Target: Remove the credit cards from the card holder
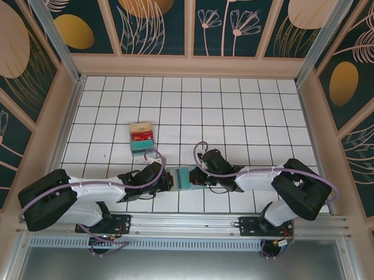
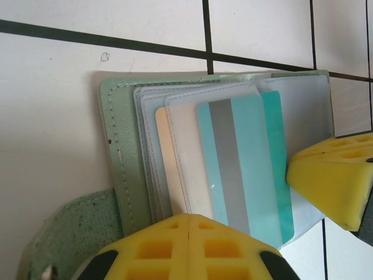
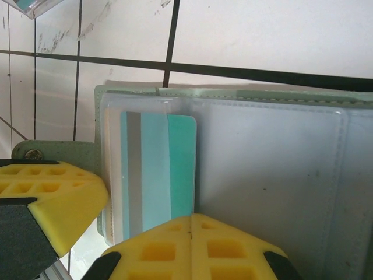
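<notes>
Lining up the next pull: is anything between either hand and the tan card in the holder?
Yes. The tan card lies under a frosted sleeve and a teal card in the card holder; only a strip shows. The left hand and right hand, both shut, sit at the holder's edges.

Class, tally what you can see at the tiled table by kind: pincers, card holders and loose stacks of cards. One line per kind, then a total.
Pincers: 2 (left pincer, right pincer)
Card holder: 1
Stack of loose cards: 1
Total: 4
</notes>
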Controlling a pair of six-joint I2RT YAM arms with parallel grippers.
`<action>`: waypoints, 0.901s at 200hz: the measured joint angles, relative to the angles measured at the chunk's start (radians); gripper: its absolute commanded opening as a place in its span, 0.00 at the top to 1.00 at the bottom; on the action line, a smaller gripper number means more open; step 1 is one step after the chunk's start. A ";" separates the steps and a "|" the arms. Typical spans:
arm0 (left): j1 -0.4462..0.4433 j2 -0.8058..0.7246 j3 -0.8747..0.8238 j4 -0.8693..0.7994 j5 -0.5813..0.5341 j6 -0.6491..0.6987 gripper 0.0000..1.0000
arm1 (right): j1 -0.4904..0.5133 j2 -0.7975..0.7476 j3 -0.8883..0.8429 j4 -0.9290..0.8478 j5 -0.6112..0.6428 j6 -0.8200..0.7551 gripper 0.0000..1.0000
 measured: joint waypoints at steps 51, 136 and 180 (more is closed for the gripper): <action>0.000 -0.005 -0.001 -0.003 0.000 0.000 1.00 | -0.002 0.000 0.000 0.010 -0.009 -0.007 0.81; 0.000 -0.006 -0.002 -0.004 0.000 0.000 1.00 | -0.002 0.034 0.003 0.045 -0.038 -0.007 0.81; 0.000 -0.006 -0.002 -0.003 0.001 0.000 1.00 | -0.002 0.048 0.010 0.050 -0.045 -0.008 0.91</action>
